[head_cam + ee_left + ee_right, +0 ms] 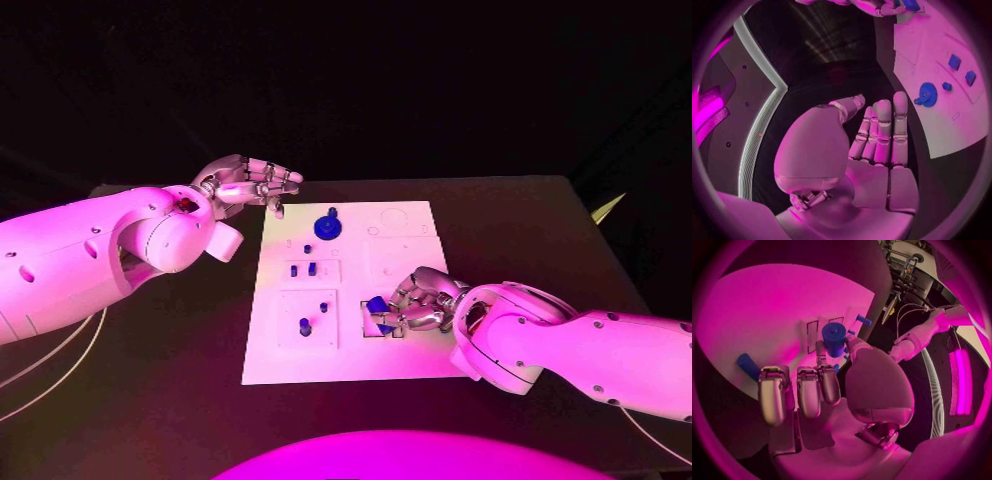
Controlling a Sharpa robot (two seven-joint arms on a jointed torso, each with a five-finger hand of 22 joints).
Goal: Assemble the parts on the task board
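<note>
Task board [346,350] lies flat at the centre of the black desk [548,230], blue parts seated across it. Right robot hand [408,305] rests at the board's 4 o'clock edge, fingers pinching a blue cylindrical part [834,338]. Left robot hand [248,184] hovers off the 11 o'clock corner, fingers curled, holding nothing.

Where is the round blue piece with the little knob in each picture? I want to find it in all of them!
Head view: the round blue part stands near the far end of the task board, just right of the left hand.
Left wrist view: it sits on the board, beyond the hand's fingertips.
Right wrist view: I cannot tell it from the other blue pieces.
Shared landmark: the white task board.
</note>
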